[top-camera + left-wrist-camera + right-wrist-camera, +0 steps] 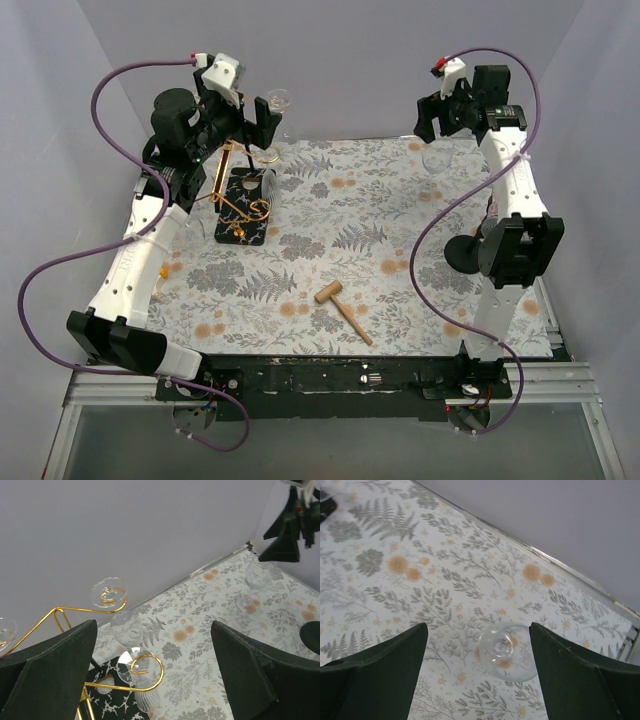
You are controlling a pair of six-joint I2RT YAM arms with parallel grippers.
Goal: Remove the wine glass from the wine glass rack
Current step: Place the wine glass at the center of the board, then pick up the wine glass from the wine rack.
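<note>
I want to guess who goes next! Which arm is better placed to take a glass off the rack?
Left. The left gripper, open, hovers at the rack, hanging glasses just ahead. The right gripper is across the table, over a standing glass.

We have the left arm (140,240) reaching to the far left, left gripper (153,627) raised, jaws spread wide. Right arm (510,210) stands tall at far right, right gripper (478,626) angled down, jaws wide too.
</note>
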